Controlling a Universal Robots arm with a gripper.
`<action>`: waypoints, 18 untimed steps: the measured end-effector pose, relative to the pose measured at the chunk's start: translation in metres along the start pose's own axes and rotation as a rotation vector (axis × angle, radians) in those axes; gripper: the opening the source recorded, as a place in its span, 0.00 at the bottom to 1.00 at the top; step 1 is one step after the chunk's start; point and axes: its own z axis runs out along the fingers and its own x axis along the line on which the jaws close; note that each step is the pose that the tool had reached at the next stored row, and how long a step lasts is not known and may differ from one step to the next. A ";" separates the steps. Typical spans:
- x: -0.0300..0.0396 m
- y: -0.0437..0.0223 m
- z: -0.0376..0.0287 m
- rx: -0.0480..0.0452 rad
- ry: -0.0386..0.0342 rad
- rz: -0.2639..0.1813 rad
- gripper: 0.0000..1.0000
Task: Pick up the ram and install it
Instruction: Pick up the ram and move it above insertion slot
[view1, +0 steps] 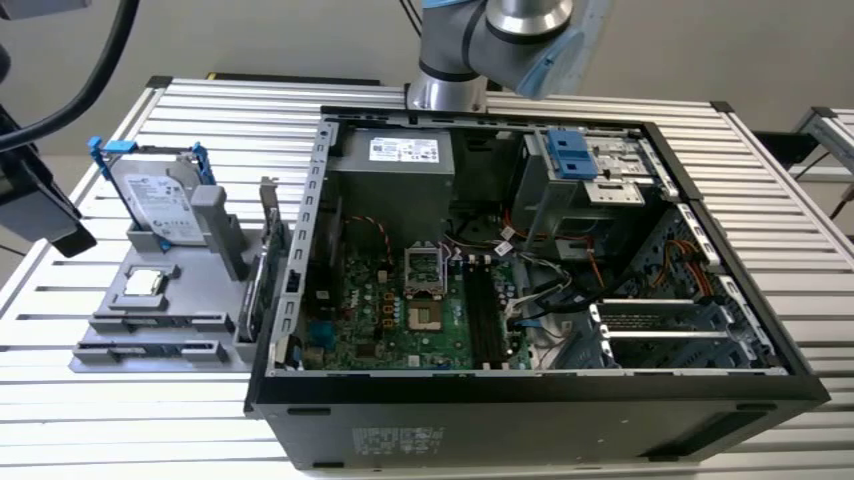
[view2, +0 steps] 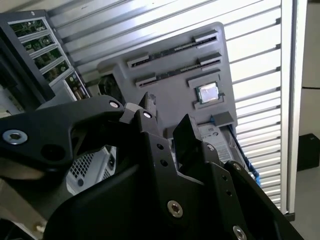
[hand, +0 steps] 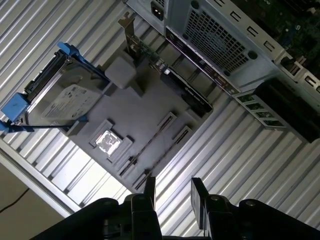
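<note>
The ram (view2: 172, 49) is a thin dark stick lying between two end holders on the grey fixture tray (view2: 170, 100), beside the open computer case. In the first wrist view the ram (hand: 150, 146) shows edge-on as a narrow line. My gripper (hand: 173, 195) hangs high above the tray, well clear of the ram. It is open, and only the tray and table show between its black fingers (hand: 150, 190). In the second wrist view the gripper (view2: 167, 120) stands over the tray's middle. The motherboard (view1: 400, 300) with its long memory slots (view1: 487, 315) lies inside the case.
The tray (view1: 160, 310) also carries a square silver processor (hand: 107, 141), a hard drive in a blue frame (hand: 55, 97) and an upright card with a metal bracket (hand: 132, 40). The case (view1: 534, 400) stands on a ribbed aluminium table (view1: 801, 240). The arm's base (view1: 447, 90) stands behind the case.
</note>
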 end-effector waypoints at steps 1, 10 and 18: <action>0.0000 0.0000 0.0001 0.0000 -0.0001 0.003 1.00; 0.0000 0.0000 0.0008 0.0002 -0.0013 0.028 1.00; 0.0000 -0.0001 0.0014 0.0006 -0.0043 0.087 1.00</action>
